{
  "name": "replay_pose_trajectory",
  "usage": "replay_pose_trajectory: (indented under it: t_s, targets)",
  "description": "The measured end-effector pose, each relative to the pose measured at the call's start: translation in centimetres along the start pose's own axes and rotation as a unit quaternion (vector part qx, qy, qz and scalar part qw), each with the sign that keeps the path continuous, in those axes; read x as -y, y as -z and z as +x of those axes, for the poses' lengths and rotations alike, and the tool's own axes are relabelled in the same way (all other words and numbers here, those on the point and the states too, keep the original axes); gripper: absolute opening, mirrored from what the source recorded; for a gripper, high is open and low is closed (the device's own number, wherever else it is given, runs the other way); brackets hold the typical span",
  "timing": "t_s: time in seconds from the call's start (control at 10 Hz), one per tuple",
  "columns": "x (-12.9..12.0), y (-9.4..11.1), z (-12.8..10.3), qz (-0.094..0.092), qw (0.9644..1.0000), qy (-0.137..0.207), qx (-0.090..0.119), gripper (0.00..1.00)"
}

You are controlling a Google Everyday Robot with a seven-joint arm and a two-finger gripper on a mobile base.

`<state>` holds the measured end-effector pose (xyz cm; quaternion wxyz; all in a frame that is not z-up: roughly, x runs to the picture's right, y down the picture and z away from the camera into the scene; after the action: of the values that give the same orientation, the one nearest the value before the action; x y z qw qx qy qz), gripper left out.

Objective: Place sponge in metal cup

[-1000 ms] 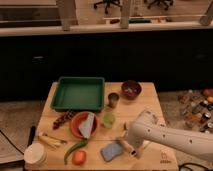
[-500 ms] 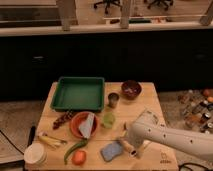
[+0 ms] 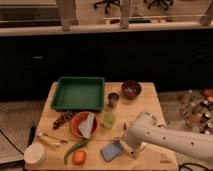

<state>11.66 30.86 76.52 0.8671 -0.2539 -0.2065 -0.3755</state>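
Note:
The sponge (image 3: 112, 150) is a flat blue-grey pad lying on the wooden table (image 3: 150, 107) near its front edge. The gripper (image 3: 126, 148) sits at the sponge's right end, at the tip of the white arm that comes in from the lower right. The metal cup (image 3: 113, 99) stands upright further back, between the green tray and the dark bowl, well away from the gripper.
A green tray (image 3: 78, 93) is at the back left, a dark brown-red bowl (image 3: 131, 89) at the back right. A light green cup (image 3: 108, 120), an orange bowl (image 3: 82, 125), a green pepper (image 3: 74, 149), an orange fruit (image 3: 79, 157) and a white lidded tub (image 3: 35, 154) fill the front left.

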Motion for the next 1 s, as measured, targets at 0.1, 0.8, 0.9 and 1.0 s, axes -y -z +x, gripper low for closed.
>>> replay_pose_trajectory:
  t_s: [0.1,0.8,0.9,1.0]
  targets:
    - [0.0,0.1,-0.1,0.002,1.0000,-0.004,-0.001,0.80]
    - [2.0,-1.0,-2.7,-0.004,0.9998,-0.011,0.013,0.80]
    - [2.0,-1.1,-3.1,-0.006,0.9997,-0.013,0.017,0.80]
    - [2.2,-1.2,-3.5,-0.008,0.9997,-0.013,0.021,0.80]
